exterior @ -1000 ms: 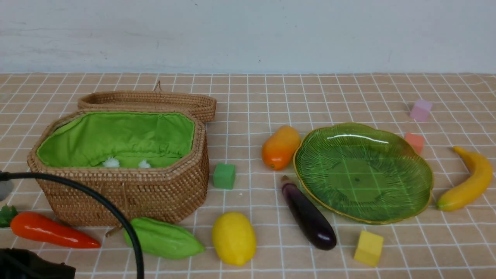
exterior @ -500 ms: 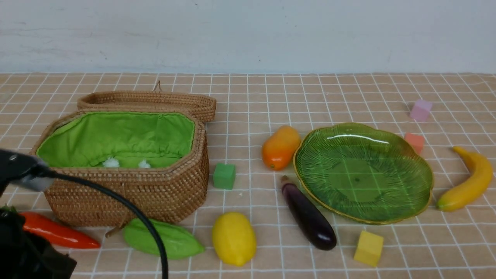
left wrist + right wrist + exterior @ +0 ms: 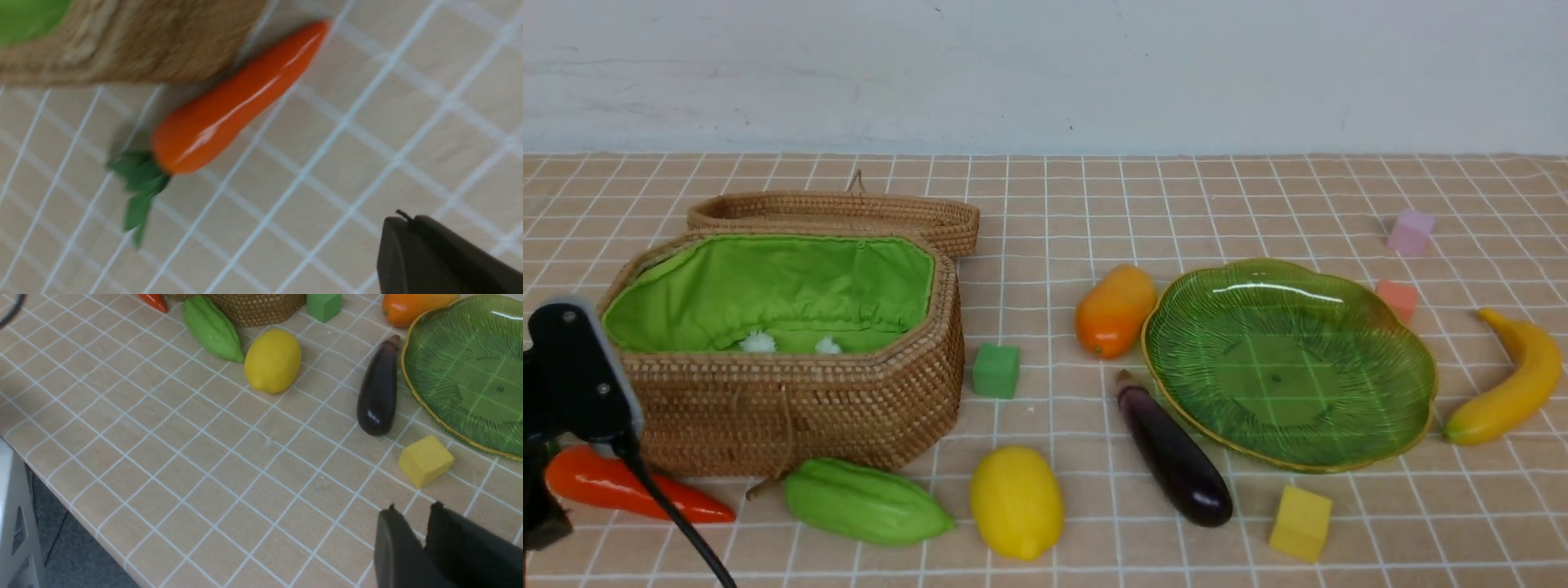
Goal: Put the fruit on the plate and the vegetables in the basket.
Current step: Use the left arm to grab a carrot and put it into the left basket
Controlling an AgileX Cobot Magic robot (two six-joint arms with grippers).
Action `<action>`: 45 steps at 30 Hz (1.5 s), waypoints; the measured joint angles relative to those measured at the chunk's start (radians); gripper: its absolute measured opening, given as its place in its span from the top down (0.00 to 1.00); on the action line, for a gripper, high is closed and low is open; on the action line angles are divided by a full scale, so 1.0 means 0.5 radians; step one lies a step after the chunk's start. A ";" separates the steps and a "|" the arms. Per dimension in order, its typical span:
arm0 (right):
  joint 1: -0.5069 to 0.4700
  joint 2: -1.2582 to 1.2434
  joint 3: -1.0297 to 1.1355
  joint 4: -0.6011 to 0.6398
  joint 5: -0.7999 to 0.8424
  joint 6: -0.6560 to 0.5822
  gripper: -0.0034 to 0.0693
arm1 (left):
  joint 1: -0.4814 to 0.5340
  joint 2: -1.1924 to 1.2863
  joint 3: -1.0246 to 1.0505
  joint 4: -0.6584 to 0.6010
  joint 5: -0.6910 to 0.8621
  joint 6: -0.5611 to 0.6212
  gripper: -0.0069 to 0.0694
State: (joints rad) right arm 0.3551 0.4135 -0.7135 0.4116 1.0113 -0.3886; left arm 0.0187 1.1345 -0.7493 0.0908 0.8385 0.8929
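Left tool (image 3: 408, 222): only its dark tip shows, in the left wrist view. The fingers look pressed together with nothing between them. It hangs above the table (image 3: 1045, 212), off to one side of the carrot (image 3: 233, 106) and not touching it.

Right tool (image 3: 413, 508): the fingers are drawn together with only a narrow notch at the tips, and it is empty. It sits over bare table near the yellow cube (image 3: 425, 460).

Vegetables, all on the table outside the basket (image 3: 792, 408):
- The carrot lies at the basket's front left corner, partly behind the left arm (image 3: 572, 384).
- The gourd (image 3: 866, 502) lies just in front of the basket.
- The eggplant (image 3: 1172, 449) lies just beside the plate's (image 3: 1286, 363) left rim.

The basket stands open with its lid (image 3: 833, 214) behind it and its green lining visible.

Fruit, all off the plate:
- The mango (image 3: 1115, 310) is at the plate's left edge.
- The lemon (image 3: 1015, 502) is between the gourd and the eggplant.
- The banana (image 3: 1507, 380) is to the plate's right.

Other items:
- A green cube (image 3: 995, 370) sits right of the basket.
- A coral cube (image 3: 1396, 298) and a pink cube (image 3: 1410, 232) sit behind the plate.
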 joint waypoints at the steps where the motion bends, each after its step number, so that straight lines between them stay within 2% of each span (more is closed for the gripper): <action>1: 0.000 0.000 0.000 0.000 0.000 0.000 0.76 | 0.040 0.049 0.004 0.039 -0.065 0.000 0.87; 2: 0.000 0.000 0.000 0.002 0.000 0.000 0.76 | 0.083 0.113 0.005 0.082 -0.153 0.000 0.81; 3: 0.000 0.000 0.000 0.002 0.000 0.000 0.76 | 0.088 0.121 0.005 0.088 -0.164 0.000 0.80; 6: 0.000 0.000 0.000 0.018 0.000 0.000 0.76 | 0.127 0.251 0.005 0.209 -0.332 0.002 0.57; 7: 0.000 0.000 0.000 0.022 0.000 0.000 0.76 | 0.127 0.268 0.005 0.217 -0.342 0.005 0.55; 9: 0.000 0.000 0.000 0.025 0.000 -0.009 0.76 | 0.127 0.380 0.005 0.321 -0.472 0.029 0.37; 12: 0.000 0.000 0.000 0.025 0.000 -0.038 0.76 | 0.127 0.524 0.005 0.486 -0.625 0.054 0.18; 14: 0.000 0.000 0.000 0.025 0.000 -0.041 0.76 | 0.127 0.603 0.005 0.587 -0.723 0.059 0.10; 16: 0.000 0.000 0.000 0.025 0.000 -0.043 0.76 | 0.127 0.662 0.005 0.655 -0.798 0.061 0.08; 26: 0.000 0.000 0.000 0.046 -0.031 -0.043 0.76 | 0.127 0.924 0.005 0.852 -0.963 0.066 0.15; 37: 0.000 0.000 0.000 0.052 -0.060 -0.043 0.76 | 0.133 0.994 -0.026 0.863 -0.956 0.135 0.16; 45: 0.000 0.000 0.000 0.054 -0.061 -0.043 0.76 | 0.131 0.939 -0.023 0.794 -0.763 0.206 0.33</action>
State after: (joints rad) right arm 0.3551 0.4135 -0.7135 0.4388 0.9808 -0.4101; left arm 0.0843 1.6042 -0.7608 0.4879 0.4568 0.9958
